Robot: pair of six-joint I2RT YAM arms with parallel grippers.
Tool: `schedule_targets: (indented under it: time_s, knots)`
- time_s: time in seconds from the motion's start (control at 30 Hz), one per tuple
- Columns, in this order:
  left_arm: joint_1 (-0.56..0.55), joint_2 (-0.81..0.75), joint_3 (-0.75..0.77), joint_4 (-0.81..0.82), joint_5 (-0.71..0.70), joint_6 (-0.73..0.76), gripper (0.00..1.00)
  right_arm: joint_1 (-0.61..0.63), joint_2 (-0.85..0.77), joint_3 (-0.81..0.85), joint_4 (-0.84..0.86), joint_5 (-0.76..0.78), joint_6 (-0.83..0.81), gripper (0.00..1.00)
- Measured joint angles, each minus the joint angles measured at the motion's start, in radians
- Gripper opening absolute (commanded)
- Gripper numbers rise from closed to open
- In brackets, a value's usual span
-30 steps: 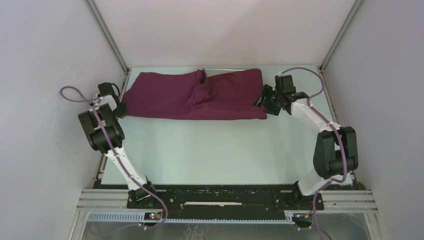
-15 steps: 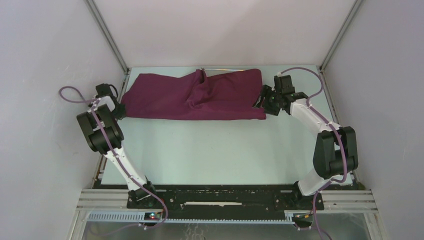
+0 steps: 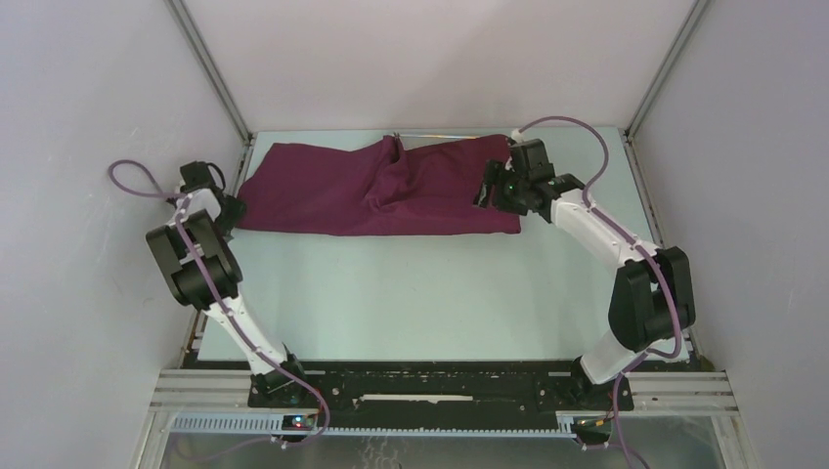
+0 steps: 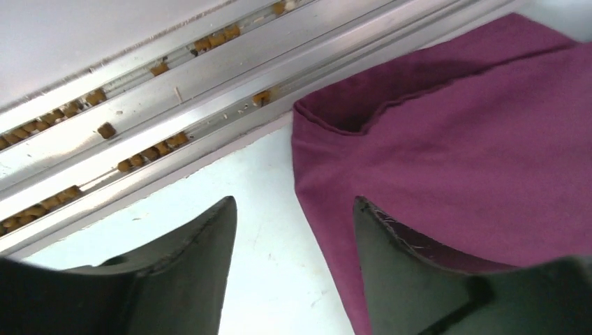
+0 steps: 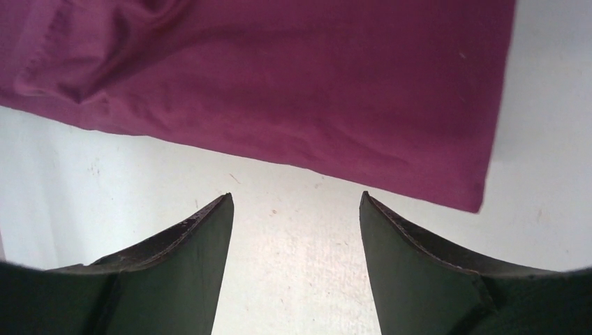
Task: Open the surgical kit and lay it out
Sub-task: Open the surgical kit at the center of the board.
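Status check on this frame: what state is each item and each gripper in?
Maroon-purple cloth wrap: folded shut, rumpled, lying along the far side of the table.
Silver strip at the wrap's far edge: mostly covered by the cloth; too little shows to identify it.
Left gripper: open, fingers straddling the wrap's left edge, holding nothing.
Right gripper: open, above bare table at the wrap's near edge, holding nothing.

Pale lilac-grey walls (image 3: 430,59) close in the back and both sides, meeting at slanted aluminium posts (image 3: 207,68). The table (image 3: 411,293) is a pale greenish white, lightly scuffed, evenly lit with soft shadows. Along its left edge runs a slotted aluminium rail (image 4: 174,91), its grooves holding small brown specks, possibly debris.
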Motion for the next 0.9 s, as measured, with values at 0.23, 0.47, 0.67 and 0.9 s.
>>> schedule_targets:
  time_s: [0.23, 0.47, 0.67, 0.9]
  knots:
    - [-0.024, -0.17, -0.034, 0.056, 0.003, 0.037, 1.0, 0.113, 0.05, 0.107, 0.02, 0.052, -0.09, 0.79]
    - [-0.106, -0.348, -0.12, 0.106, 0.028, 0.036, 1.0, 0.19, 0.161, 0.237, 0.018, 0.076, -0.181, 0.82]
    - [-0.274, -0.491, -0.244, 0.114, 0.055, 0.038, 1.0, 0.269, 0.29, 0.4, 0.014, 0.09, -0.261, 0.82]
    - [-0.388, -0.706, -0.422, 0.117, 0.092, 0.039, 1.0, 0.346, 0.464, 0.621, -0.018, 0.108, -0.322, 0.82]
